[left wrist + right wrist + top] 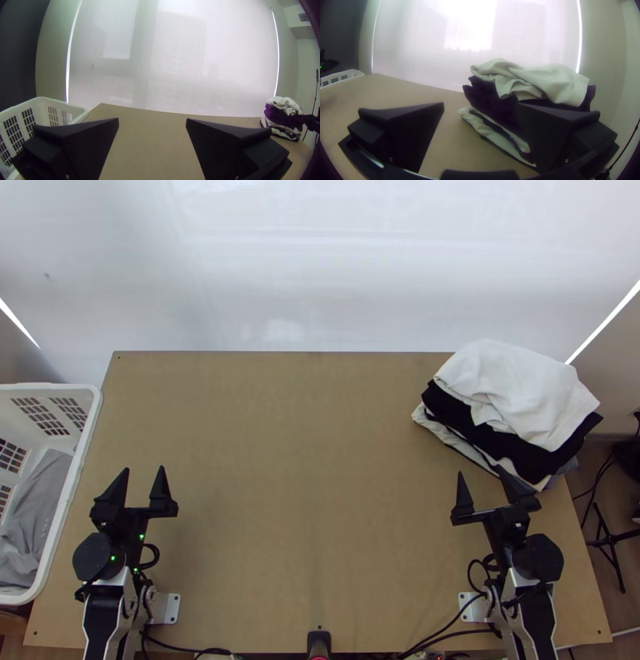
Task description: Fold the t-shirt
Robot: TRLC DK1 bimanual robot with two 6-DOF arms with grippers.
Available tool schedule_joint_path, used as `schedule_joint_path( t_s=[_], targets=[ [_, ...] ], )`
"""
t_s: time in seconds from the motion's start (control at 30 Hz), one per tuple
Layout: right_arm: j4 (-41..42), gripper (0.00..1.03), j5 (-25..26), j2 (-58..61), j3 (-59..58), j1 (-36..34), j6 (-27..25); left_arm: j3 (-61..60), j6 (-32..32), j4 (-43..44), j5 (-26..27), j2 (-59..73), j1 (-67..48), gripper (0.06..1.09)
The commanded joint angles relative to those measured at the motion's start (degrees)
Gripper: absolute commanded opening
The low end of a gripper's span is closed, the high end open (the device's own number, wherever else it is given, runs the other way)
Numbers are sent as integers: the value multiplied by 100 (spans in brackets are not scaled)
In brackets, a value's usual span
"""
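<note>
Open tabletop (pixel 304 460); room behind pile (pixel 512 388) unclear

You have a stack of clothes (pixel 456 412) at the far right of your table (pixel 312 444): a rumpled white cloth (pixel 512 388) on top, black cloth (pixel 528 456) beneath, pale cloth (pixel 436 427) lower down. Your right claw (pixel 481 473) sits near it, fingers apart. Your left claw (pixel 144 470), also spread, is near the white basket (pixel 92 420) holding grey cloth (pixel 36 516).

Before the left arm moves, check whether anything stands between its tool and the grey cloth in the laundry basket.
The table-side wall of the white laundry basket stands between the left tool and the grey cloth inside; nothing else visible.
</note>
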Motion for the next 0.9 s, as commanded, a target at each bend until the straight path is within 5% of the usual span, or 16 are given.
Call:
schedule_joint_path(
  t_s=[0.0,0.2,0.33,0.57,0.73,0.87],
  targets=[
    [1,98,1,1,1,1,-4,71,-240,56,-4,-17,222,104],
    [1,98,1,1,1,1,-4,1293,15,-120,-101,168,653,104],
    [1,98,1,1,1,-7,-4,2849,76,-58,-329,1741,1233,104],
    [1,98,1,1,1,1,-4,6057,-231,-1051,-461,4554,2920,104],
    [1,98,1,1,1,-7,-4,8131,-319,-2633,-391,6786,4379,104],
    [1,98,1,1,1,1,-4,9080,-196,-3284,-408,8228,5161,104]
  ],
)
